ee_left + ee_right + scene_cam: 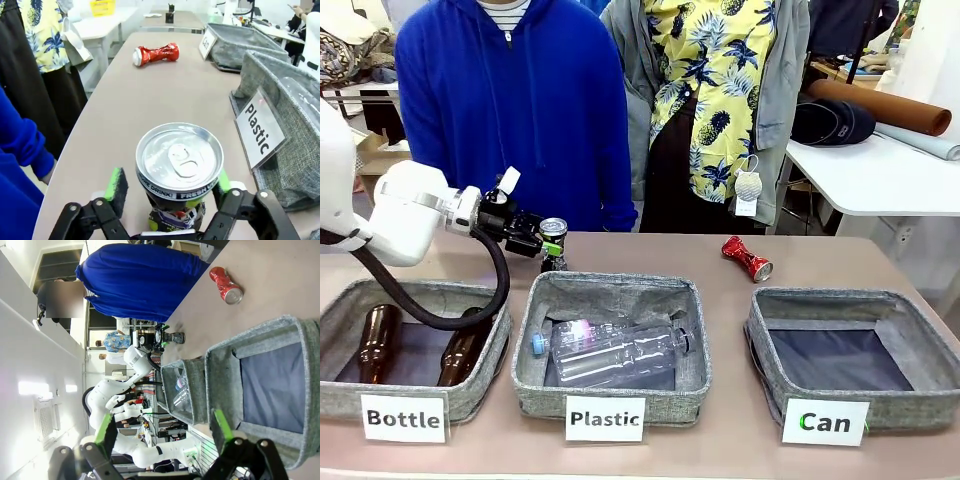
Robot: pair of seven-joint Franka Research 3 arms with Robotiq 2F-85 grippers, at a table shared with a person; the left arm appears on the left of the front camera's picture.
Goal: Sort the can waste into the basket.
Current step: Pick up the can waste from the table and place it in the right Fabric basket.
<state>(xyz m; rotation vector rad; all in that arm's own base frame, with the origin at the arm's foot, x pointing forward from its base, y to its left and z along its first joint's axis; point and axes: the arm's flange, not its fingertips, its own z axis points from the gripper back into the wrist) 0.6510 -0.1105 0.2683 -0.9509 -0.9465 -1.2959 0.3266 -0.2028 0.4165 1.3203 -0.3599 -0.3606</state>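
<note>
Dark can (180, 160): upright, between left gripper's closing fingers
Position: on table well left of basket (840, 297)
Right gripper (162, 430): spread wide, nothing held

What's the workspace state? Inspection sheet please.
Surface: tan table, no spills seen.
Job's things: dark can upright behind Plastic basket; red can lying crushed on table; Can basket without cans.
Clutter: clear bottles in Plastic basket; brown bottles in Bottle basket.
Grippers: left gripper fingers closing around dark can; right gripper open, facing Can basket.
Cables: black hose loops from left arm over Bottle basket.
Surroundings: person in blue, person in floral shirt at far edge; white side table.
</note>
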